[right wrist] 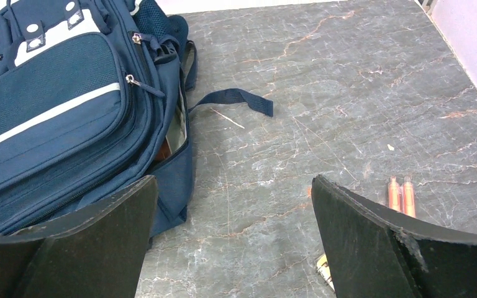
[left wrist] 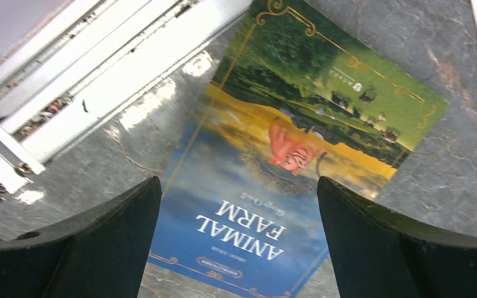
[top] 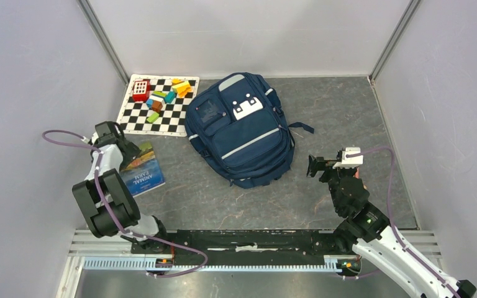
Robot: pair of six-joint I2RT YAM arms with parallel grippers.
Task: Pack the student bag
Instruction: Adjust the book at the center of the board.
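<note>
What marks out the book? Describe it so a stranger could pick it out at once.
Start at the big navy student bag in the middle of the table. To its left, on the near side of the chequered mat, a book lies flat. Unlike the mat's coloured blocks, it is a thin printed cover reading ANIMAL FARM.

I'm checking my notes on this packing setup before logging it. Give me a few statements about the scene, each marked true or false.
1. The book lies flat on the table under the left tool. True.
2. The right tool is shut on a bag strap. False: it is open and holds nothing.
3. The coloured blocks sit on the checkered mat. True.
4. The book is already inside the student bag. False: it lies outside the bag, on the left arm's side.
</note>
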